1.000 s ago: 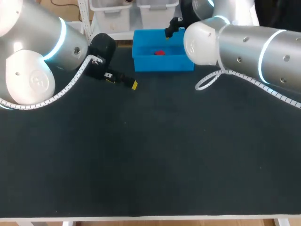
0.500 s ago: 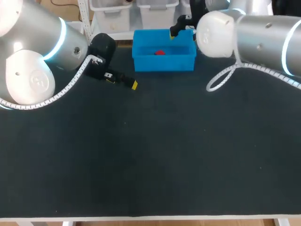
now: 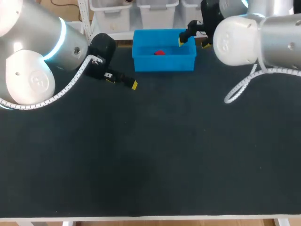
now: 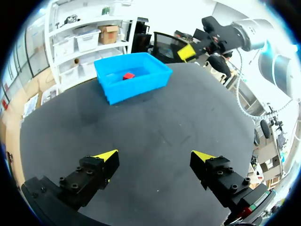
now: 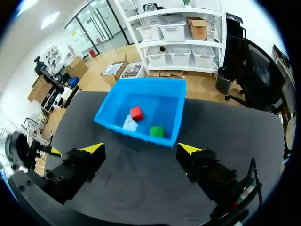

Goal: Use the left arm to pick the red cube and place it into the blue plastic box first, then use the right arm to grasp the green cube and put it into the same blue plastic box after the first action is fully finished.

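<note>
The blue plastic box (image 3: 163, 63) stands at the table's far middle. In it lie the red cube (image 5: 137, 113) and the green cube (image 5: 156, 131), a little apart. From the head view only the red cube (image 3: 160, 52) shows. My right gripper (image 3: 193, 43) hangs open and empty over the box's right end; in its wrist view the right gripper (image 5: 140, 149) has the box (image 5: 141, 85) just ahead of it. My left gripper (image 3: 121, 82) is open and empty, low over the table left of the box. Its own view shows the left gripper (image 4: 155, 156), with box (image 4: 136, 87) and red cube (image 4: 128, 75) far ahead.
A small whitish patch (image 5: 129, 124) lies on the box floor beside the cubes. The black table top (image 3: 150, 155) stretches wide and bare toward the near edge. A white coiled cable (image 3: 237, 92) hangs from my right arm above the table.
My right arm has drawn back to the right from over the box, its fingers opening fully. The left arm has kept still.
</note>
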Action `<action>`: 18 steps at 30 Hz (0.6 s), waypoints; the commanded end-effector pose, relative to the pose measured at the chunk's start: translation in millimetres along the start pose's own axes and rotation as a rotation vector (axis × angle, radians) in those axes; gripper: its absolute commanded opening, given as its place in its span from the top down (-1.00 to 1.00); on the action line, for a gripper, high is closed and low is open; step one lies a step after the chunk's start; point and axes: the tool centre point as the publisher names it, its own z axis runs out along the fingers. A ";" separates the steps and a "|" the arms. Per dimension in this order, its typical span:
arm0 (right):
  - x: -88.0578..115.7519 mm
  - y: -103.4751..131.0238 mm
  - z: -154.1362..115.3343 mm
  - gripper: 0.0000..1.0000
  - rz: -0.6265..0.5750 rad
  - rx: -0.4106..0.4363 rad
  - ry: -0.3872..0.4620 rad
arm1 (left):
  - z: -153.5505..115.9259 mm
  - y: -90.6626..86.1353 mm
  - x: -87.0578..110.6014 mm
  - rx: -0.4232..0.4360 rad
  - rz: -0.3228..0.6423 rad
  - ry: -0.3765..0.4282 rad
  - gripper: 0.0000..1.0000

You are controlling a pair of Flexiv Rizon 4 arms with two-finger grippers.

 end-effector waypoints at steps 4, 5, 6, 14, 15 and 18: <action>40.2 0.3 -40.1 -1.00 -0.034 -0.055 -0.009 | -0.8 1.6 1.7 0.008 0.004 -0.007 -1.00; 41.9 -0.5 -40.8 -1.00 -0.033 -0.055 -0.014 | -0.8 1.6 1.7 0.008 0.004 -0.007 -1.00; 44.6 -2.0 -41.7 -1.00 -0.027 -0.056 -0.027 | -0.8 1.6 1.7 0.008 0.004 -0.007 -1.00; 48.4 -5.7 -42.6 -1.00 -0.023 -0.057 -0.038 | -0.8 1.6 1.7 0.008 0.004 -0.007 -1.00; 48.4 -5.7 -42.6 -1.00 -0.023 -0.057 -0.038 | -0.8 1.6 1.7 0.008 0.004 -0.007 -1.00; 48.4 -5.7 -42.6 -1.00 -0.023 -0.057 -0.038 | -0.8 1.6 1.7 0.008 0.004 -0.007 -1.00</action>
